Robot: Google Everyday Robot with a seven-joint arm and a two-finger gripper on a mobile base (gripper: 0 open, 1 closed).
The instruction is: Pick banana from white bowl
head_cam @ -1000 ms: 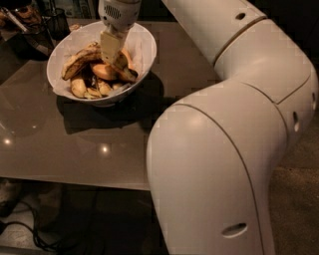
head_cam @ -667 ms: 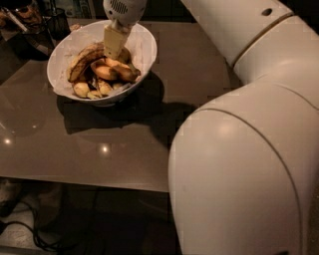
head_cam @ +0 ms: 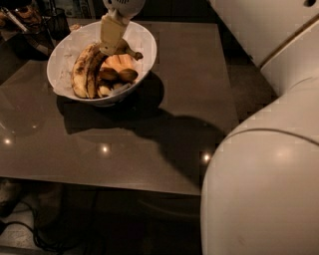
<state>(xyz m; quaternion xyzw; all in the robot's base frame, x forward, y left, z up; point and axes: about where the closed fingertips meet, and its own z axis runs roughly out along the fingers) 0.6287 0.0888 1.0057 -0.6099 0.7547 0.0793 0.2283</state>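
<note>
The white bowl [head_cam: 142, 47] stands on the dark table at the upper left. The banana [head_cam: 85, 69], long, curved and heavily streaked with dark brown, lies along the bowl's left inside, and its dark stem end [head_cam: 133, 54] pokes out to the right. My gripper [head_cam: 112, 36] reaches down from the top edge into the bowl, right at the banana's upper end, and hides part of it. Shorter, plumper yellow-orange fruits [head_cam: 119, 67] lie beside the banana in the bowl.
The dark brown table [head_cam: 164, 134] spreads in front of and to the right of the bowl. My large white arm [head_cam: 269, 174] fills the right side. Dark clutter [head_cam: 30, 15] sits at the table's far left corner. Cables lie on the floor at lower left.
The gripper has stayed over the bowl at the banana's upper end, rising slightly. My white arm has swung to the right in the view.
</note>
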